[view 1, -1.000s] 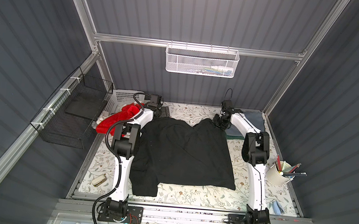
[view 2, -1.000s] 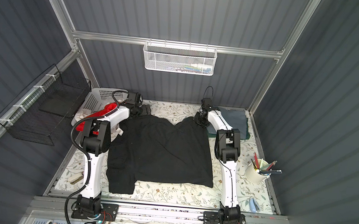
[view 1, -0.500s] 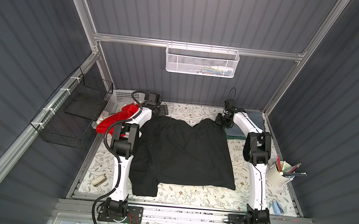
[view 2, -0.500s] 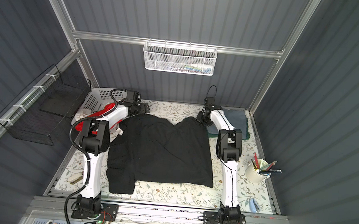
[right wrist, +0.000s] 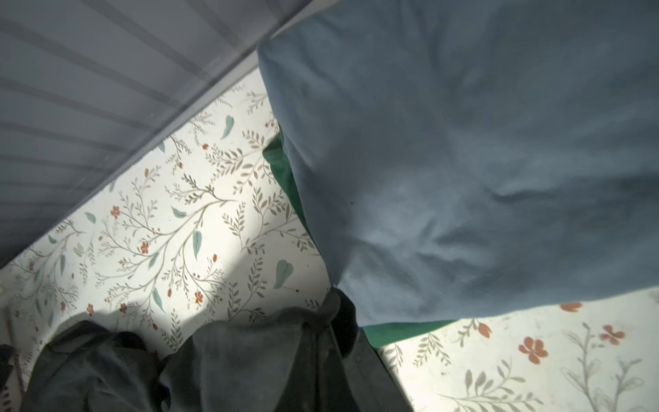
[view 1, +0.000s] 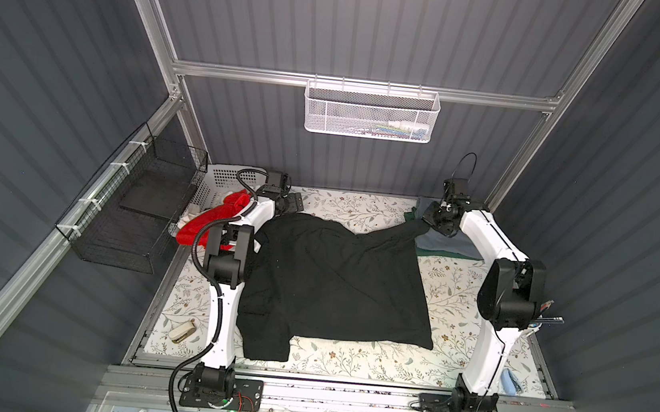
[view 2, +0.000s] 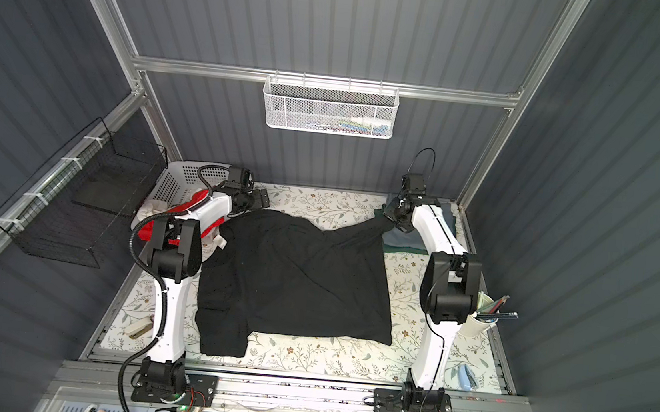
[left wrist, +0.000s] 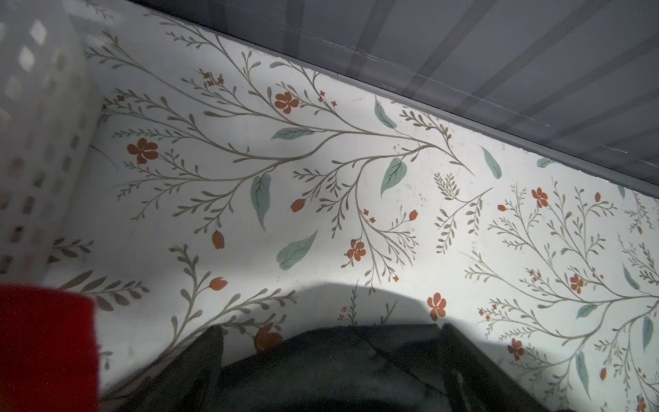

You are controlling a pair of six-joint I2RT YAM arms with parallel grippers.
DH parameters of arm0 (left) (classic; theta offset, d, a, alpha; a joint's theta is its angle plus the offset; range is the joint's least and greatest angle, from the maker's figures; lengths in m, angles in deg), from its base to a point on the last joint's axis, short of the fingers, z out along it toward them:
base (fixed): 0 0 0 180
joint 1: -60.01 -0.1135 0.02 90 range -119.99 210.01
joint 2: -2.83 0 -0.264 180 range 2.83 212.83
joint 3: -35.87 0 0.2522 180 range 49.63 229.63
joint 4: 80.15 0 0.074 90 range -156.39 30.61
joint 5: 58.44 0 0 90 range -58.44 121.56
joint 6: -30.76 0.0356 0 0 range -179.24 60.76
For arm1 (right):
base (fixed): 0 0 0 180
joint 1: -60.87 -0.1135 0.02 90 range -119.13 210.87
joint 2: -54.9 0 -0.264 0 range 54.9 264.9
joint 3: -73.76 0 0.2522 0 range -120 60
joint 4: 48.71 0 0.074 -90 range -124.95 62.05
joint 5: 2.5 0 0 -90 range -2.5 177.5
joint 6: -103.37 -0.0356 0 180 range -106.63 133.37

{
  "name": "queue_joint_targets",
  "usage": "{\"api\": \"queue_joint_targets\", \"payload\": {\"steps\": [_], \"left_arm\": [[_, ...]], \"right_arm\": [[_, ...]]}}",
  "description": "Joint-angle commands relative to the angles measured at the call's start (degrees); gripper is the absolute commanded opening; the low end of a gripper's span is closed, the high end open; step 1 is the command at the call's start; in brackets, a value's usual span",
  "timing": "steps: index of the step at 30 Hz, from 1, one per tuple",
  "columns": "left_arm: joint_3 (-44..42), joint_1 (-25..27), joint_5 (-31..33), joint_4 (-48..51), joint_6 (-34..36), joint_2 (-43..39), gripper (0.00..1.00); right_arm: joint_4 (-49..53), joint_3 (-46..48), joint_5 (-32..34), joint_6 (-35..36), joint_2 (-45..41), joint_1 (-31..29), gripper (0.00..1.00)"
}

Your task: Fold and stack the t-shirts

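Note:
The large black t-shirt (view 1: 333, 282) (view 2: 296, 274) lies spread over the middle of the table. My right gripper (view 1: 429, 221) (view 2: 390, 215) (right wrist: 331, 321) is shut on its far right corner, which is drawn out into a taut point over the folded slate blue-grey t-shirt (view 1: 441, 244) (right wrist: 463, 160). That one lies on the dark green t-shirt (view 2: 405, 249) (right wrist: 285, 171). My left gripper (view 1: 293, 205) (view 2: 257, 201) (left wrist: 331, 342) stands open at the black shirt's far left corner, with black cloth between its spread fingers. The red t-shirt (view 1: 210, 219) (left wrist: 42, 342) hangs over the basket's rim.
The white perforated basket (view 1: 224, 177) (left wrist: 32, 142) sits at the far left corner. A black wire rack (view 1: 139, 212) hangs on the left wall and a white mesh basket (view 1: 369, 111) on the back wall. A pencil cup (view 2: 483, 319) stands at the right edge, a small stapler (view 1: 182, 331) front left.
My right gripper has shut on the black shirt's far right corner and moved right, pulling it out over the folded shirts. The left gripper has barely moved.

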Motion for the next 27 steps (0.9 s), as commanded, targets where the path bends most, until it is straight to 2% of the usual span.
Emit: {"api": "queue_joint_targets", "payload": {"steps": [1, 5, 11, 13, 20, 24, 27], "left_arm": [[2.06, -0.27, -0.71, 1.6, -0.87, 1.61, 0.94], [4.93, -0.27, -1.88, 2.65, -0.21, 4.19, 0.94], [21.44, -0.27, -3.62, 14.98, 1.62, 14.01, 0.94], [22.95, -0.28, -3.5, 16.71, 1.59, 14.83, 0.91], [12.1, 0.4, -6.93, 12.98, 2.55, 8.42, 0.85], [9.53, 2.49, -5.32, 14.93, 4.65, 6.96, 0.79], [7.55, 4.72, -2.88, 16.45, 7.02, 6.16, 0.61]], "right_arm": [[2.52, -2.15, 0.55, -0.02, 2.98, 0.16, 0.0], [2.41, -2.56, -1.38, 0.38, 4.17, 0.24, 0.0], [0.86, 0.02, -3.25, 0.11, 3.67, 0.25, 0.0], [0.45, 0.86, -3.67, 0.02, 3.42, 0.25, 0.0], [0.68, 0.52, -5.08, 0.65, 4.09, 0.25, 0.0], [0.71, 0.06, -5.81, 1.03, 4.7, 0.25, 0.0], [0.63, -0.11, -6.43, 1.38, 4.94, 0.34, 0.0]]}}
